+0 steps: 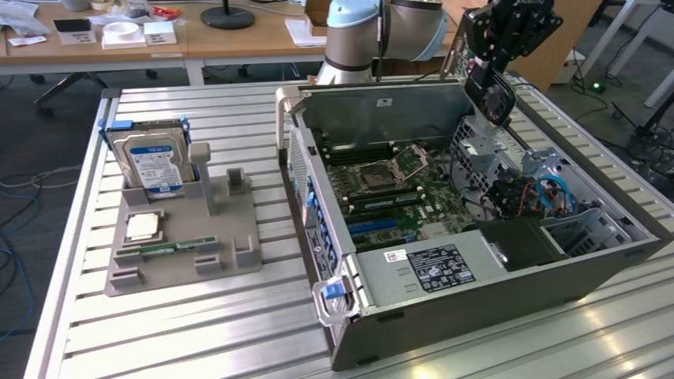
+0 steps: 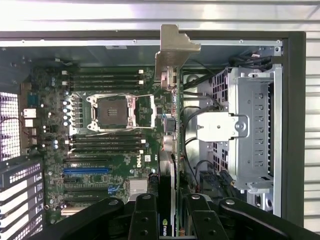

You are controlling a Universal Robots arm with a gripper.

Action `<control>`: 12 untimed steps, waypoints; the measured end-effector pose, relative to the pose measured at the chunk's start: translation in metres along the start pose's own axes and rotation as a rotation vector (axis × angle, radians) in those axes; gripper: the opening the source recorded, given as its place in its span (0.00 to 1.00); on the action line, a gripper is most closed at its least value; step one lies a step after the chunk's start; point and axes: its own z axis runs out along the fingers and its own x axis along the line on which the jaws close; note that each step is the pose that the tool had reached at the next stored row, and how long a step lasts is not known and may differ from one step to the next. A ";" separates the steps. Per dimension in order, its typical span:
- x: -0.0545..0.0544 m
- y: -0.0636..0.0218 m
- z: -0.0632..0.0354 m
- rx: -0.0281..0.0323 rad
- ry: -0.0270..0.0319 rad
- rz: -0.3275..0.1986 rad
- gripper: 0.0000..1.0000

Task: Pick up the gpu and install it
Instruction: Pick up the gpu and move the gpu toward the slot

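My gripper (image 1: 507,35) hangs above the far right corner of the open computer case (image 1: 506,296) and is shut on the gpu (image 1: 488,85), a flat black card with a fan face that hangs below the fingers, clear of the case. In the wrist view the gpu (image 2: 175,130) is seen edge-on with its silver end bracket (image 2: 176,50) farthest from the camera, and the gripper (image 2: 172,222) clamps its near end between black fingers (image 2: 144,217). Beneath it lies the green motherboard (image 2: 110,130) with a blue slot (image 2: 85,170).
A metal drive cage (image 2: 255,130) and loose cables (image 1: 548,193) fill the case on the exterior view's right. At the exterior view's left, a grey holder (image 1: 185,253) on the slatted table carries a hard drive (image 1: 156,162), a CPU (image 1: 144,227) and a RAM strip (image 1: 174,246).
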 end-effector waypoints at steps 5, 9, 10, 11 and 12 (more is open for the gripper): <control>0.000 -0.0063 -0.0003 0.0000 -0.0001 0.000 0.26; 0.000 -0.0065 -0.0003 0.0001 0.0000 0.000 0.26; 0.000 -0.0065 -0.0003 0.0001 0.0000 0.000 0.26; 0.000 -0.0065 -0.0003 0.0001 -0.0001 0.000 0.26; 0.000 -0.0065 -0.0003 0.0000 -0.0001 0.000 0.26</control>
